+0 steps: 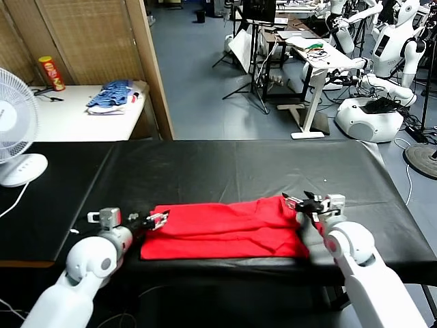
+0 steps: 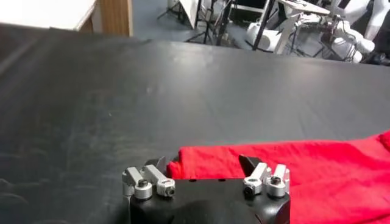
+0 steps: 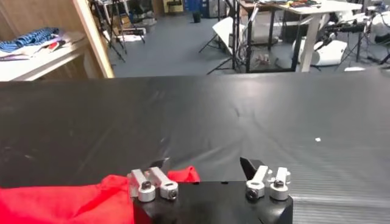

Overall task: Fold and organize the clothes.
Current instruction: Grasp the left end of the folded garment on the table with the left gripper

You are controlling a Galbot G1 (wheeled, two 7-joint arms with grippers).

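Note:
The clothes are one bright red T-shirt (image 1: 225, 229), folded into a long band that lies flat near the front of the black table (image 1: 239, 167). My left gripper (image 1: 158, 220) sits low at the band's left end. In the left wrist view that gripper (image 2: 204, 163) is open, and the red edge (image 2: 292, 170) lies between its spread fingers (image 2: 248, 163). My right gripper (image 1: 299, 202) is at the band's right end. It is open (image 3: 205, 164), with a small red corner (image 3: 183, 175) beside one finger (image 3: 161, 163). No graphic or tag shows.
A white fan (image 1: 13, 116) stands at the table's far left. Behind it a white side table (image 1: 68, 119) carries a blue striped fabric pile (image 1: 109, 96) and a red can (image 1: 51, 73). Desks, stands and other robots (image 1: 382, 75) fill the floor beyond.

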